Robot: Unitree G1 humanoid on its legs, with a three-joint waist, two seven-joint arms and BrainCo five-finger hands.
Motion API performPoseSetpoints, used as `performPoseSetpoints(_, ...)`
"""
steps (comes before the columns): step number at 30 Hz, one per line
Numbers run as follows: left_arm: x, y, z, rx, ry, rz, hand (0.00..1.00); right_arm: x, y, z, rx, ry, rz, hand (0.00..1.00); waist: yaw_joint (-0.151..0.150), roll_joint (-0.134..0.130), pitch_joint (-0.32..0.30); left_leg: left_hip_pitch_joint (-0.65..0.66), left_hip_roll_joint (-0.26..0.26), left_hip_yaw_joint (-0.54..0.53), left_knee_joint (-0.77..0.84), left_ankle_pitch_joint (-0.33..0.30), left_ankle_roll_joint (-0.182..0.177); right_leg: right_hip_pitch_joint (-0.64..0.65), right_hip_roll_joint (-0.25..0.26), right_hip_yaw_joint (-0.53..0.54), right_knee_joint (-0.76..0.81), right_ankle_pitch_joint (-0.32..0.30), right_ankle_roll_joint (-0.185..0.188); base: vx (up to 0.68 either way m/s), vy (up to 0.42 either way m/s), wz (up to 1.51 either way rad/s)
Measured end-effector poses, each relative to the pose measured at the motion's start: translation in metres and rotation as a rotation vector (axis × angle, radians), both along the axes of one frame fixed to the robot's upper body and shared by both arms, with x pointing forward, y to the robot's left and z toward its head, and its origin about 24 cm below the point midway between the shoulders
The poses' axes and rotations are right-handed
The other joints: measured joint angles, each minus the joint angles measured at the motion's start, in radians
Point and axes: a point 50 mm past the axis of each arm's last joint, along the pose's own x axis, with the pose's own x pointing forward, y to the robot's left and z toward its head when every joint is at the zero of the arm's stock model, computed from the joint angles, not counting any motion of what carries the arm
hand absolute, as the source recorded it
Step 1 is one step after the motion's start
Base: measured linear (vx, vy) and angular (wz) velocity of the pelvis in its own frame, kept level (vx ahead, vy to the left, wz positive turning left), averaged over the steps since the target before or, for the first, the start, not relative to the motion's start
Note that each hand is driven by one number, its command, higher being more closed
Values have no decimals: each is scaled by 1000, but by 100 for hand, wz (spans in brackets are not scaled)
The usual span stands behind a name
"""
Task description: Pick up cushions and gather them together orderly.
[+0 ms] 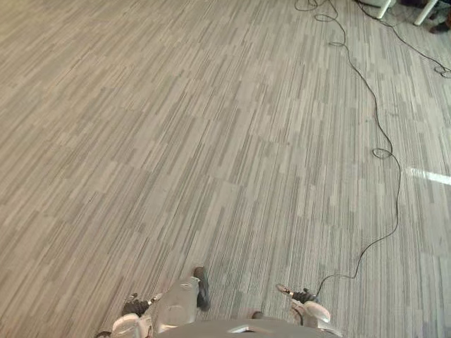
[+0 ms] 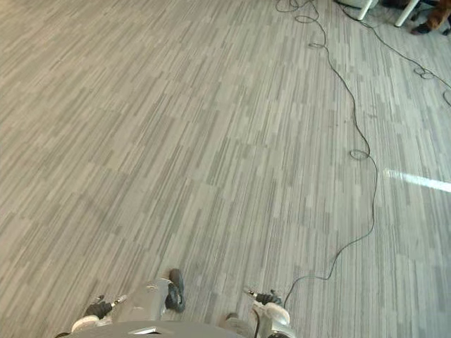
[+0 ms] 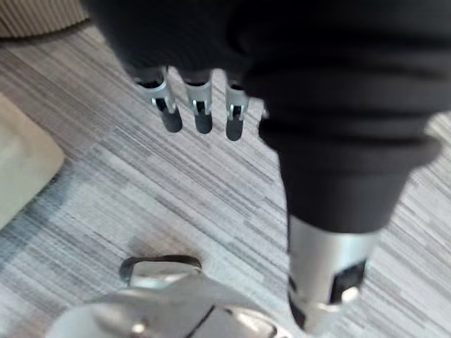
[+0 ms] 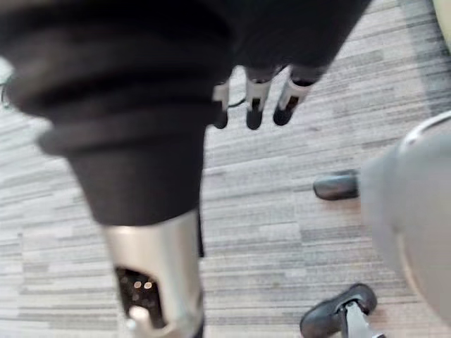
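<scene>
Probably an office: grey striped carpet tiles [image 1: 176, 141], white furniture legs [image 1: 425, 14] at the far edge.

I've got my left hand [image 3: 203, 116], black ribbed cover [image 3: 317, 84], silver fingers [image 3: 169, 116] with dark tips, chunky silver thumb [image 3: 328, 267] with a dark inset, my right hand [image 4: 255, 113] matching it
</scene>
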Motion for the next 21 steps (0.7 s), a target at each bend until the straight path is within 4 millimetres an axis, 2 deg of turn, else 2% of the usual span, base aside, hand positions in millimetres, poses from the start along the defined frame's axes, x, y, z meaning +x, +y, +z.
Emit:
performPoseSetpoints(1, -1, 2, 0, 6, 7, 0, 0, 0, 0, 0, 3, -2, -11, 0, -6, -6, 3, 35, -11, 0, -5, -16, 7, -60, -19, 33, 180, 12, 28, 480, 165, 14)
performPoseSetpoints(2, -1, 2, 0, 9, 10, -4, 0, 0, 0, 0, 3, -1, -12, 0, -9, -8, 4, 59, -16, 0, -14, -26, 10, -91, -31, 40, 274, 35, 55, 448, 151, 6)
performPoseSetpoints(3, -1, 2, 0, 17, 13, -28, 0, -1, 1, -1, 5, 1, -9, 0, -15, -10, 10, 133, -24, -2, -35, -61, 15, -164, -55, 48, 497, 110, 78, 356, 96, 4)
performPoseSetpoints(4, 0, 3, 1, 22, 11, -39, 0, -1, 3, -1, 9, 2, -3, 0, -18, -13, 18, 195, -30, -4, -53, -77, 14, -193, -73, 38, 615, 116, 65, 358, 78, 4)
performPoseSetpoints(5, 0, 3, 1, 23, 11, -39, 0, -1, 2, 0, 7, -1, 0, 0, -24, -8, 24, 229, -31, -6, -70, -85, 16, -205, -84, 23, 665, 110, 42, 407, 27, 10)
performPoseSetpoints(6, 1, 2, 1, 22, 5, -51, 0, 2, -1, 1, -8, -7, 24, 0, -45, 1, 26, 349, -30, -23, -139, -109, 8, -256, -95, -47, 741, 76, -16, 403, 9, 10)
performPoseSetpoints(8, 6, 2, 2, 25, -5, -58, 0, 4, 0, 2, -9, -14, 26, 0, -48, -1, 31, 410, -28, -26, -178, -121, 0, -300, -95, -87, 735, 49, -38, 372, -24, 4)
performPoseSetpoints(9, 8, 1, 3, 24, -11, -60, 0, 5, -1, 2, -8, -23, 18, 0, -56, 1, 35, 459, -22, -26, -208, -120, 0, -333, -91, -129, 691, 17, -68, 443, -91, 7)
performPoseSetpoints(10, 9, -1, 2, 16, -13, -60, 0, 10, -3, 4, -18, -39, 22, 0, -73, 9, 39, 498, -8, -27, -234, -120, -1, -361, -78, -172, 613, 0, -93, 451, -112, 11)
performPoseSetpoints(11, 9, -2, 2, 14, -14, -63, 0, 12, -4, 6, -22, -46, 24, 0, -82, 13, 42, 515, 0, -28, -243, -120, -1, -377, -66, -191, 565, -2, -102, 357, -106, 19)
performPoseSetpoints(12, 11, -4, 3, 12, -18, -72, 0, 16, -6, 7, -26, -55, 26, 0, -94, 17, 44, 539, 17, -32, -256, -120, -2, -403, -42, -216, 461, 12, -124, 483, -177, 30)
performPoseSetpoints(13, 18, -7, 4, 6, -32, -80, 0, 19, -6, 8, -26, -62, 26, 0, -105, 16, 49, 571, 37, -50, -270, -120, -2, -433, 2, -213, 266, 78, -143, 394, -149, 35)
performPoseSetpoints(15, 17, -9, 3, 0, -31, -82, 0, 19, -6, 8, -27, -62, 27, 0, -112, 14, 54, 600, 49, -70, -282, -120, -2, -439, 32, -177, 114, 156, -130, 451, -211, 45)
performPoseSetpoints(16, 18, -9, 3, 1, -31, -87, 0, 15, -5, 7, -24, -52, 27, 0, -127, -6, 60, 634, 41, -107, -296, -120, -2, -415, 41, -107, -81, 251, -96, 596, -312, 70)
performPoseSetpoints(17, 19, -10, 3, -2, -33, -86, 0, 12, -4, 5, -17, -39, 23, 0, -134, -30, 66, 665, 30, -145, -306, -121, -11, -389, 41, -72, -123, 422, -111, 474, -253, 65)
performPoseSetpoints(18, 20, -12, 3, -8, -35, -87, 0, 12, -4, 5, -15, -39, 17, 0, -134, -22, 72, 674, 38, -158, -305, -116, -21, -388, 47, -69, -109, 457, -134, 533, -306, 22)
performPoseSetpoints(19, 27, -22, 3, -33, -49, -96, 0, 18, -11, 8, -27, -52, 2, 0, -124, 16, 93, 675, 56, -188, -296, -103, -32, -410, 66, -65, -37, 393, -137, 386, -233, -15)
performPoseSetpoints(21, 26, -31, 2, -59, -47, -88, 0, 24, -17, 11, -32, -73, -25, 0, -129, 56, 106, 674, 80, -248, -239, -46, -76, -417, 94, -61, 57, 302, -158, 440, -237, -22)
